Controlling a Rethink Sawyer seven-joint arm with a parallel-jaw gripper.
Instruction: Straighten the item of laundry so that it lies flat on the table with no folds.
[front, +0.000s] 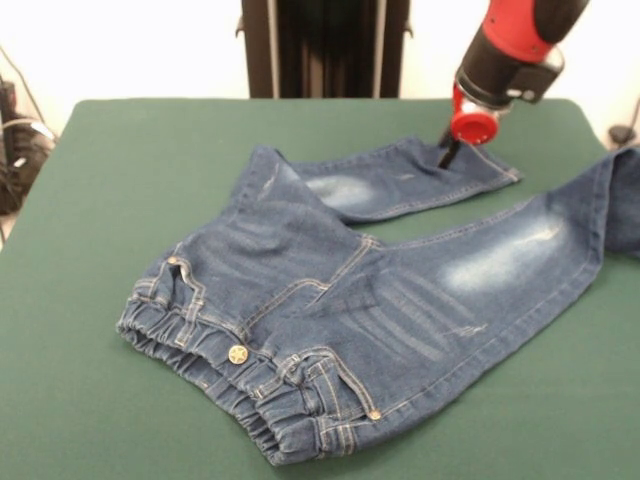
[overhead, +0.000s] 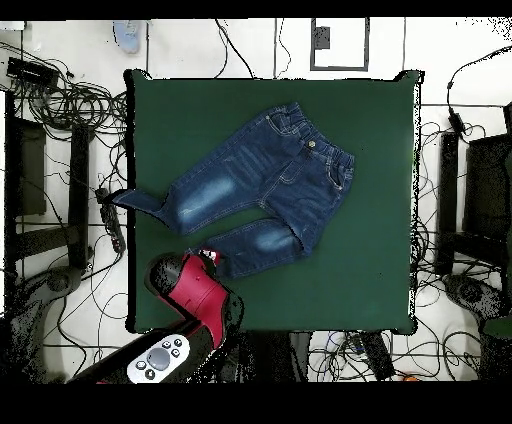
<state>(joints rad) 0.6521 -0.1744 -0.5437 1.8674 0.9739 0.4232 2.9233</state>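
My gripper (front: 449, 152) sits on the jeans' (front: 330, 310) far cuff, grip state unclear; a shallow pinch could slip, leaving the other hem folded over the table (front: 120, 200) edge.

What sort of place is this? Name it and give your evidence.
Most likely a robotics lab or test cell. A green-topped table stands among loose cables and equipment racks on the floor, and a red and black arm's gripper works on jeans.
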